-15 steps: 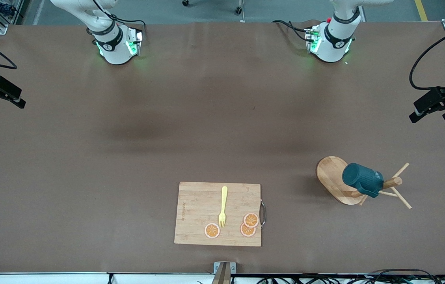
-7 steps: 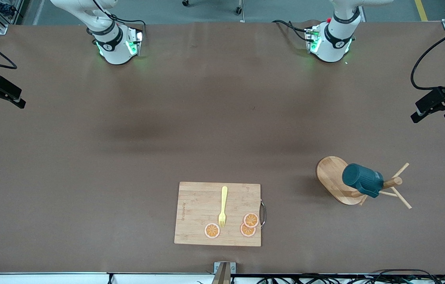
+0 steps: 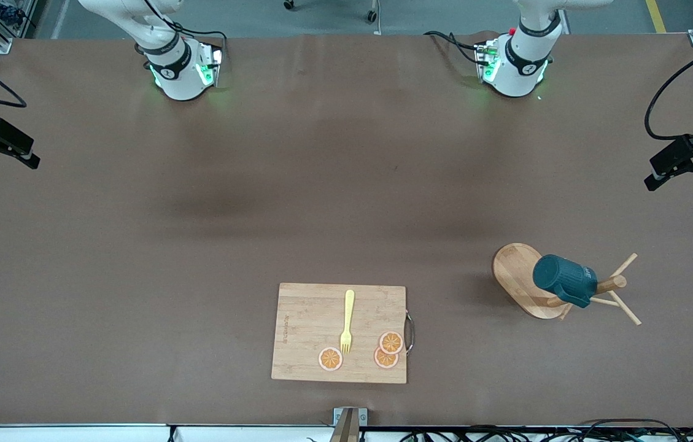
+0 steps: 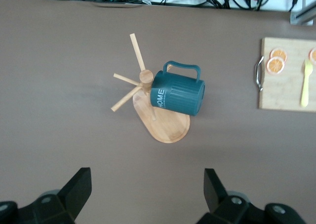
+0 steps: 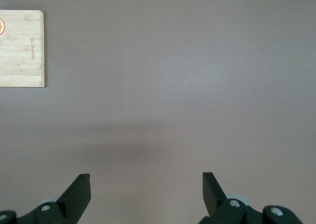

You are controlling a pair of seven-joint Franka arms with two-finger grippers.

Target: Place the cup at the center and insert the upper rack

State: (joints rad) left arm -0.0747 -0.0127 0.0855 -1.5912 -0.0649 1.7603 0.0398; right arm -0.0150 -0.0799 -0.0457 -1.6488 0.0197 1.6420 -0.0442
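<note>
Front view, read from the right arm's end of the table: the right gripper (image 3: 2, 161) hangs over bare table (image 3: 199, 233) with its jaws spread wide and nothing between them, as the right wrist view confirms; we take this arm to be waiting. Toward the middle, near the front camera, lies a cutting board (image 3: 303, 319) bearing a fork (image 3: 347, 322) and orange slices (image 3: 330, 359). Next comes the wooden rack (image 3: 515, 276), and the cup (image 3: 564, 279) hangs tilted on one of its pegs, so it sits toward the left arm's end, not at the table's center. Last, the left gripper (image 3: 681, 178) is over the table edge at that end, jaws likewise wide apart and holding nothing. The cup is well apart from both pairs of jaws; the left wrist view shows it out ahead of the open fingers (image 4: 79, 189). If the cup is to be taken, we judge it should be drawn along the peg's line, lest the rack tip.
</note>
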